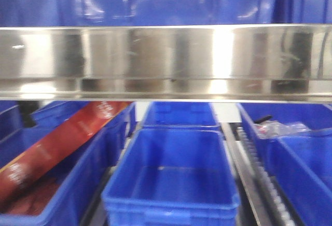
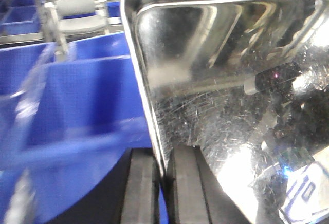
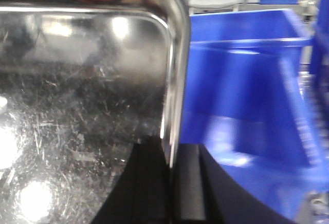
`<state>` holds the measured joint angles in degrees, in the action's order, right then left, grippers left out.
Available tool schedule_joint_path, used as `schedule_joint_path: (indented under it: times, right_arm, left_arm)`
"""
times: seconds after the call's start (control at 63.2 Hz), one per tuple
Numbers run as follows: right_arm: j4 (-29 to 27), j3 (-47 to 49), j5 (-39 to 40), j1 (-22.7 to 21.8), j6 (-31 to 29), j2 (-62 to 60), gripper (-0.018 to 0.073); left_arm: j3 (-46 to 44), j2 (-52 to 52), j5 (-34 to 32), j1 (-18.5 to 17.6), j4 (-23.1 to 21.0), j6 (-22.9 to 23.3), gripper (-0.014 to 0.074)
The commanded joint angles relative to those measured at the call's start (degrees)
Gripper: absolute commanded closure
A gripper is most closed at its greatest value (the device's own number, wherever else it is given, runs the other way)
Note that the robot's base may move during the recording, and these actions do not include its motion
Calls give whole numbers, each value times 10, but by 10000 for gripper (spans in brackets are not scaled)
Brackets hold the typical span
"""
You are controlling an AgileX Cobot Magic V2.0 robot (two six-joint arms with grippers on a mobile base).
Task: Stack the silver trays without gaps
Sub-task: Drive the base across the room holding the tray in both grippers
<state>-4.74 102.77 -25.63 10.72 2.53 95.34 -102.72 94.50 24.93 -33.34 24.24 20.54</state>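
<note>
- Left gripper [image 2: 164, 157] is clamping the tray [image 2: 231, 80] by its rim, with one finger outside the edge, one inside, and the steel lip pinched between.
- Right gripper [image 3: 172, 149] is doing the same on the opposite rim, closed on metal with no gap showing.
- Tray is hanging between the two arms, with blue bins [image 1: 171, 174] beside and below it. The wrist views are showing nothing under it as a support.
- Steel band [image 1: 166, 55] is crossing the whole front view. Cannot tell whether it is this tray's side wall or fixed framing.
- No second tray is showing in any view.
- Handling, judged: stiff thin steel, fairly light, not fragile. The polished, scratched surface is likely making it slippery in a pinch grip.
- Hold, judged: the flat out-turned rim, taken on two opposite sides, is looking like the best purchase. An uneven hold is risking tilt, and a tilted tray is likely wedging and leaving a gap.
</note>
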Motion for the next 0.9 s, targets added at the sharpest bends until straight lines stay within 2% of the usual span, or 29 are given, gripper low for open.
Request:
schedule_joint_path:
  times: [0.0,0.886]
  right_arm:
    - [-6,7,33,4,-10,-11,640]
    - [-6,7,33,4,-10,-11,640]
  left_arm:
    - [-4,-9,-37,-5,-6,-6,585]
    - [-4,-9,-37,-5,-5,-6,585]
